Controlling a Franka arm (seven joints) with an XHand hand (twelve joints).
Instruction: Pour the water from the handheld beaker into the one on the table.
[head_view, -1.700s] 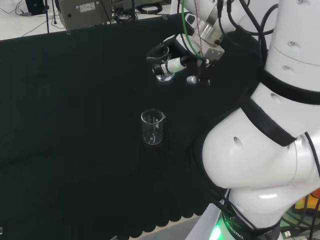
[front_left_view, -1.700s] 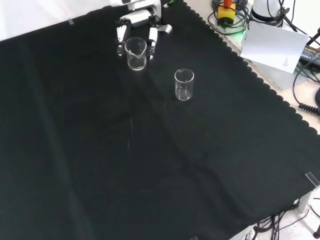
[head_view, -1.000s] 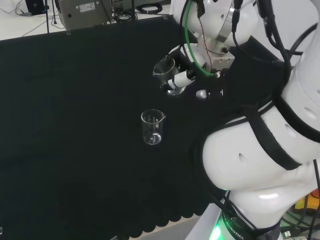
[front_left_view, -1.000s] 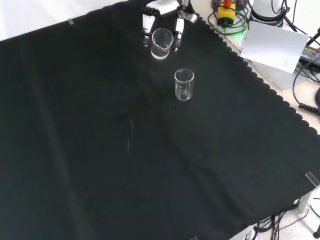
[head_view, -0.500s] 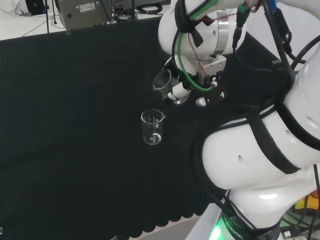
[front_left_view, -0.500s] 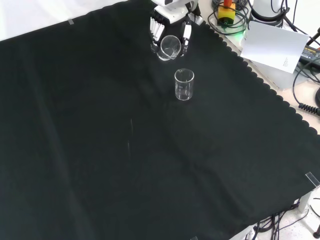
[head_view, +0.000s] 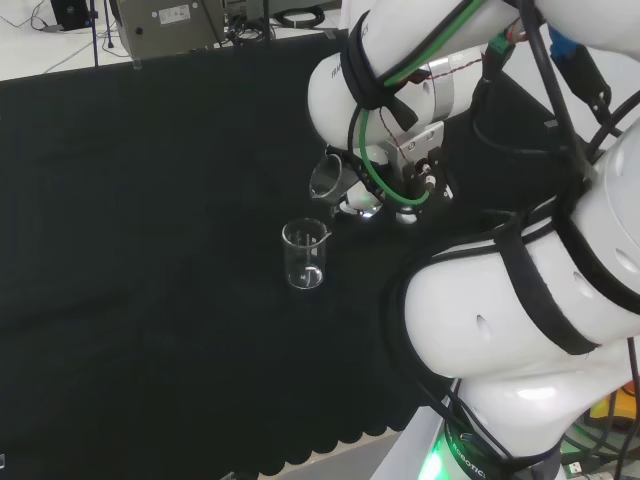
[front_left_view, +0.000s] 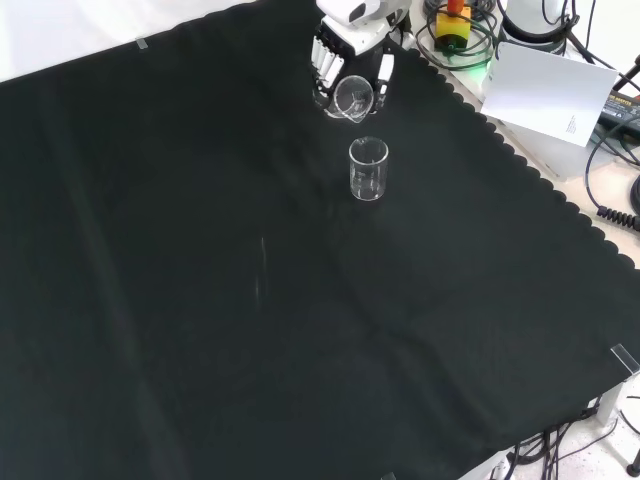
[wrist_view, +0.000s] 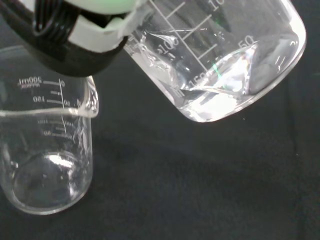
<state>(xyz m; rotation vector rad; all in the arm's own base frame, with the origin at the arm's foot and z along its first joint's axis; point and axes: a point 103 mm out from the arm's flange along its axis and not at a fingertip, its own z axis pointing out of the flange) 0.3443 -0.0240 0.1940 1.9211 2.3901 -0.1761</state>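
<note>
A clear glass beaker (head_view: 305, 255) (front_left_view: 368, 168) (wrist_view: 45, 150) stands upright on the black cloth. My hand (head_view: 372, 195) (front_left_view: 345, 62) is shut on a second clear beaker (head_view: 329, 178) (front_left_view: 352, 98) (wrist_view: 220, 60), which is tilted with its mouth toward the standing one. In the wrist view water lies along the tilted beaker's lower wall, and the standing beaker looks empty. In the head view the held beaker hangs just above and to the right of the standing beaker's rim.
The arm's white links (head_view: 520, 330) fill the right of the head view. At the cloth's scalloped edge in the front view lie a white sheet of paper (front_left_view: 553, 92) and cables (front_left_view: 460, 45). A grey box (head_view: 170, 25) stands beyond the far edge.
My hand has carried the held beaker down and toward the standing beaker and tipped it further. The standing beaker has not moved.
</note>
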